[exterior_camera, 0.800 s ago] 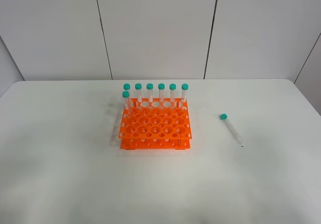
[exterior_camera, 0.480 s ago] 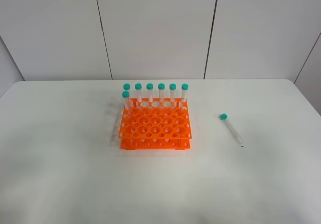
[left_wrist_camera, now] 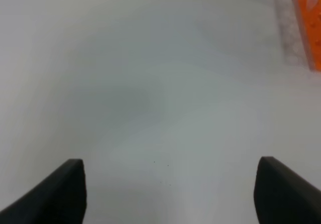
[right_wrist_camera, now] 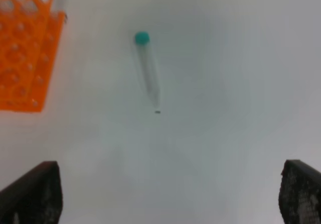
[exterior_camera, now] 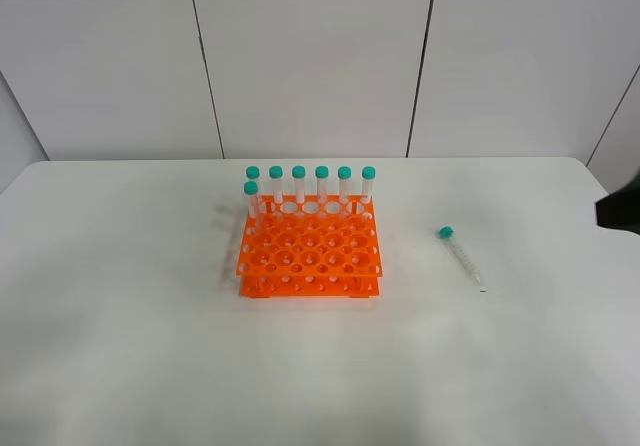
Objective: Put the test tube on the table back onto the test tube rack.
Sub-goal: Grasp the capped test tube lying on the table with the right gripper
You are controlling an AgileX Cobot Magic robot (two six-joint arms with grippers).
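The test tube [exterior_camera: 461, 256] lies flat on the white table [exterior_camera: 150, 316] to the right of the orange test tube rack [exterior_camera: 310, 251], its teal cap toward the back. It also shows in the right wrist view [right_wrist_camera: 149, 73], with the rack's corner [right_wrist_camera: 22, 58] beside it. My right gripper [right_wrist_camera: 168, 196] is open and empty, hovering above the table short of the tube. My left gripper [left_wrist_camera: 170, 189] is open and empty over bare table, with an edge of the rack [left_wrist_camera: 309, 25] far off.
Several identical teal-capped tubes [exterior_camera: 310, 186] stand upright along the rack's back row and back left corner. A dark part of the right arm [exterior_camera: 620, 211] shows at the right edge of the high view. White wall panels stand behind the table.
A dark part of the right arm has come into the high view at its right edge. The tube and the rack have not moved.
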